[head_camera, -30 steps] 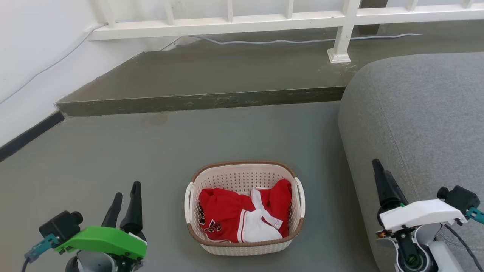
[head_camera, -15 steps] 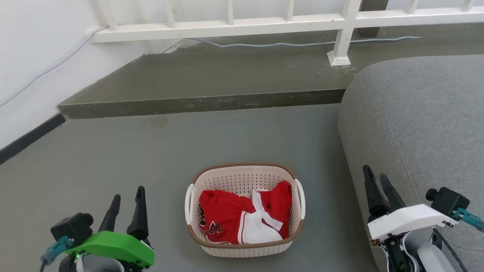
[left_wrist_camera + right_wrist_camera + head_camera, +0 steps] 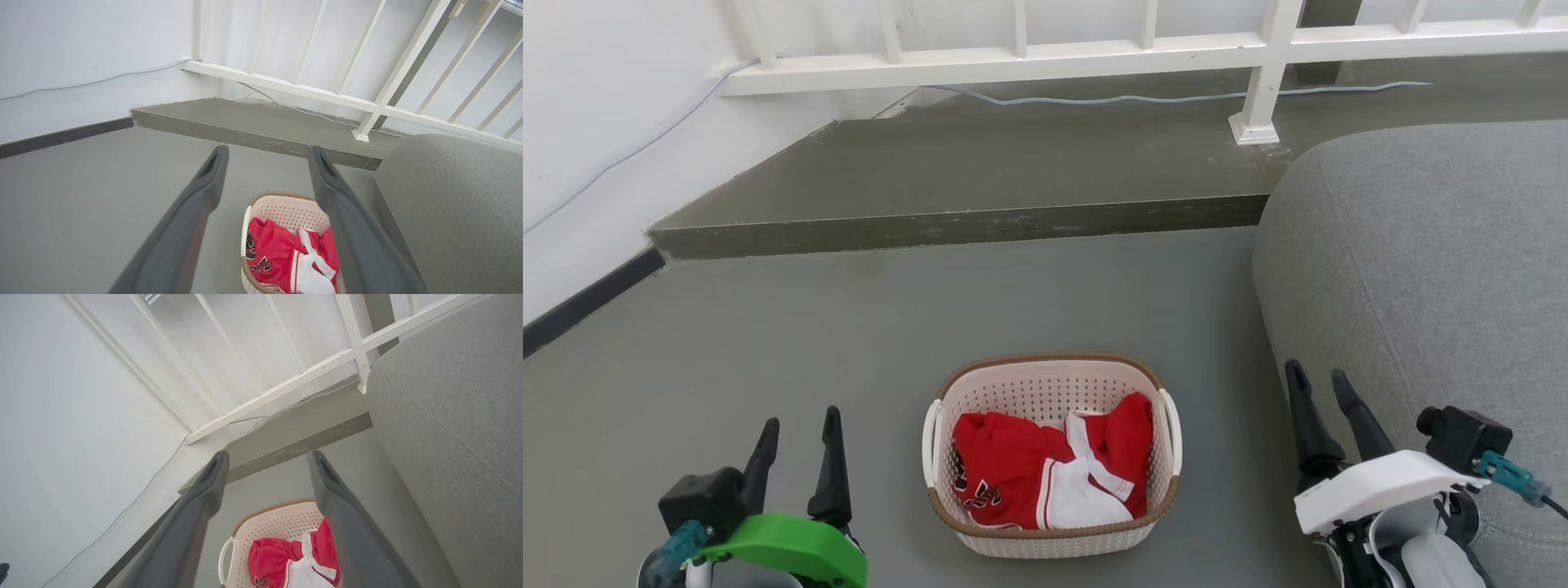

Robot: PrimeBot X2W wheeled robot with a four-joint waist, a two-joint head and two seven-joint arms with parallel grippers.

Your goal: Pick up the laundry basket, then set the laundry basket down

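Cream laundry basket [image 3: 1045,390] holding red-and-white clothing [image 3: 1013,465], standing on the grey floor [image 3: 768,343] beside a grey sofa [image 3: 1421,261], left gripper [image 3: 800,420] and right gripper [image 3: 1313,371] flanking it, fingers parted, empty, apart from it

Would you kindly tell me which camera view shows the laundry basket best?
The head view: the whole laundry basket shows, rim and both handles. Both wrist views crop its near end, with a finger covering one side.

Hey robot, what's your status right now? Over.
Left gripper open, right gripper open, both empty. Laundry basket on floor between them, untouched. Grey sofa close beside right gripper.
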